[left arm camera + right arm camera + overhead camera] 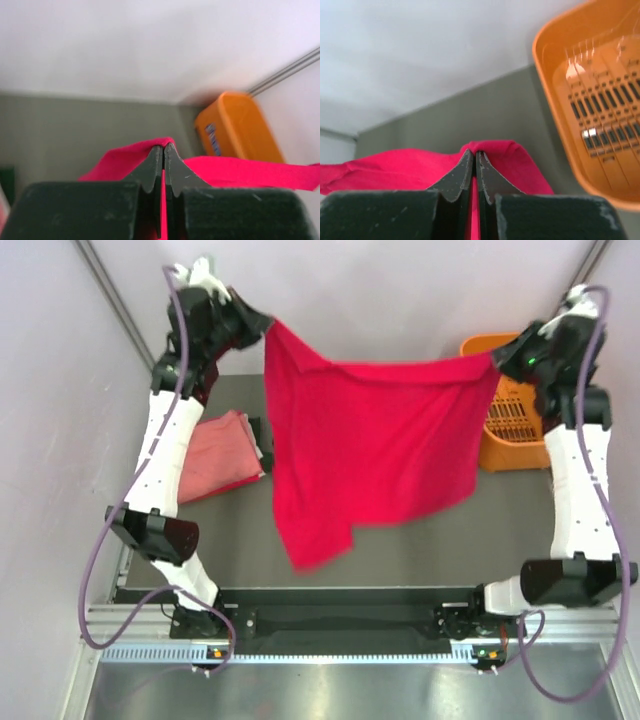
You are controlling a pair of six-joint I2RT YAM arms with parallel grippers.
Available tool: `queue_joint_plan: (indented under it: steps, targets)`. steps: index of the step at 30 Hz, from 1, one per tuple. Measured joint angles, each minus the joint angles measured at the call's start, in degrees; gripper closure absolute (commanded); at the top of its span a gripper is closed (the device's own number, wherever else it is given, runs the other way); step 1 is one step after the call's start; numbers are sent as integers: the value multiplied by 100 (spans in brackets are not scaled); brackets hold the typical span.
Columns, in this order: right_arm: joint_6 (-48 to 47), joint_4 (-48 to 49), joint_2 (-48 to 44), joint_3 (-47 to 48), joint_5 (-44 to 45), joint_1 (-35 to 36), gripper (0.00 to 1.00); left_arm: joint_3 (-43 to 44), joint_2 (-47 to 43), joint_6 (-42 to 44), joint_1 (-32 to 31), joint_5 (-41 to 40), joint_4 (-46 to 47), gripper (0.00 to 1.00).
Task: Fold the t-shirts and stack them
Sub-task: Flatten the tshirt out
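Note:
The crimson red t-shirt [370, 440] hangs spread in the air between both grippers, high above the table. My left gripper [266, 324] is shut on its upper left corner; in the left wrist view the red cloth [125, 160] is pinched between the closed jaws [164, 146]. My right gripper [497, 357] is shut on the upper right corner; the red cloth [395, 167] shows on both sides of its jaws [475, 152]. A folded salmon pink t-shirt [215, 455] lies on the table at the left, with a pale edge beside it [258, 450]. The dark green shirt shows a little beside the salmon pink one.
The orange plastic basket [510, 420] stands at the back right of the dark table [420, 540], just behind the right gripper; it also shows in the left wrist view [235, 130] and the right wrist view [600, 110]. Walls enclose the back and sides.

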Motion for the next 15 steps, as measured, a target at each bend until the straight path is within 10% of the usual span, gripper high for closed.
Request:
queue_joint_plan:
  steps: [6, 15]
  targets:
    - [501, 149, 896, 1558, -1353, -935, 100, 2540, 651, -354, 461, 581, 166, 100]
    - [859, 990, 1207, 258, -2490, -909, 100, 455, 98, -761, 1058, 892, 1040, 100]
